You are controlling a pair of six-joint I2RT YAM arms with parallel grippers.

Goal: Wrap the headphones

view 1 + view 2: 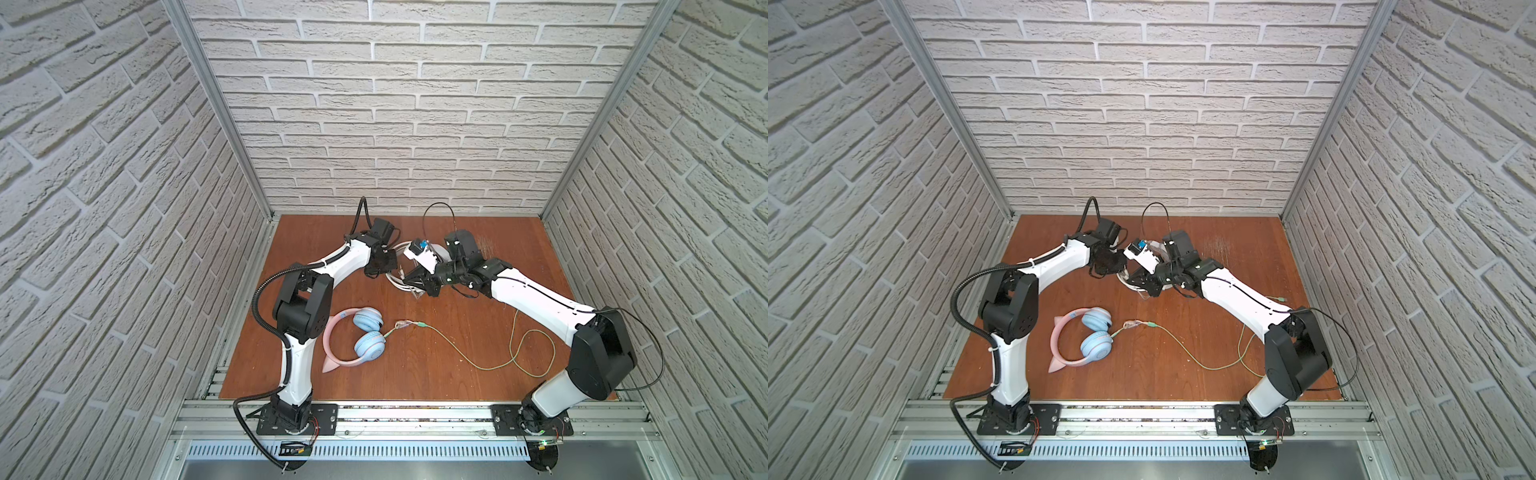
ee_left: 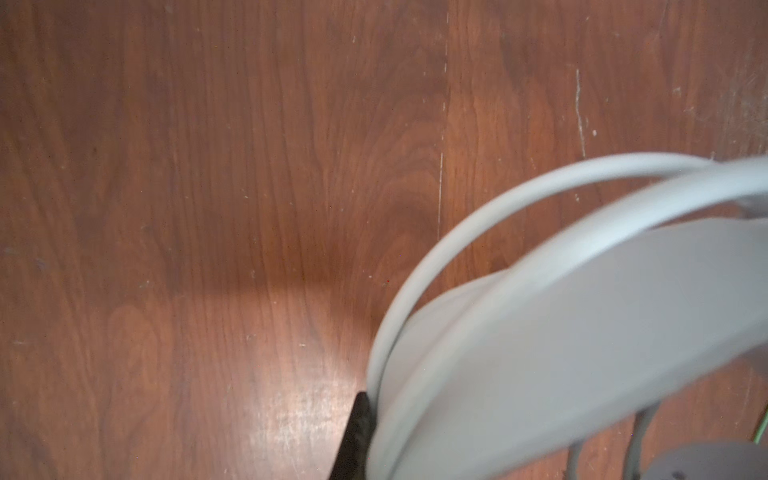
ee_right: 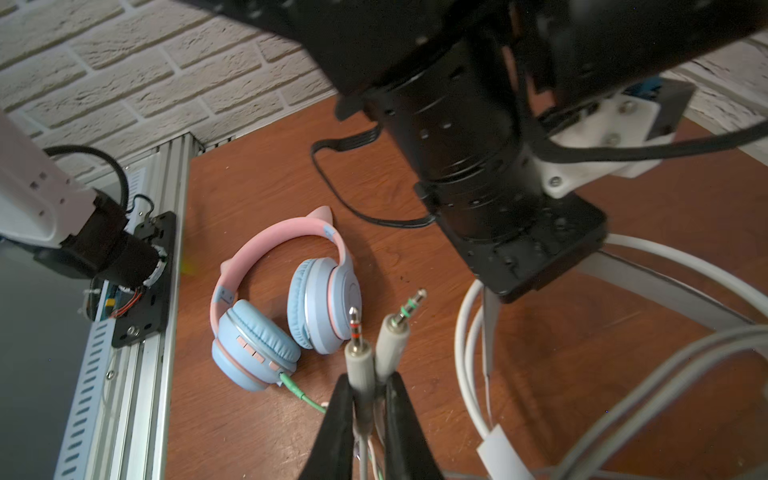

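In both top views the pink headphones (image 1: 357, 337) lie flat on the desk (image 1: 415, 382) beside the left arm, blue earcups turned inward. Their greenish cable (image 1: 478, 365) trails loose over the wood toward the right arm and loops there. Farther back, the left tool (image 1: 375, 269) and the right tool (image 1: 420, 289) meet over the white headphones (image 1: 393, 279), which show only as pale loops between them. From up here I cannot tell how either tool is set. In the left wrist view the white headband (image 2: 582, 340) fills the near corner above the desk, with its pale hoops (image 2: 449, 241) arching alongside. One black finger (image 2: 352, 440) of the left tool sits hard against the band's edge and the other is hidden behind it, so the tool is drawn narrow on the band. In the right wrist view the right tool is pinched narrow on two grey jack plugs (image 3: 361, 353), which stand up between its fingers (image 3: 336, 428), one ringed red, one green. The pale hoops of the white headband show just beside them. The pink headphones rest on the desk beyond, their greenish cable plugged into one earcup.
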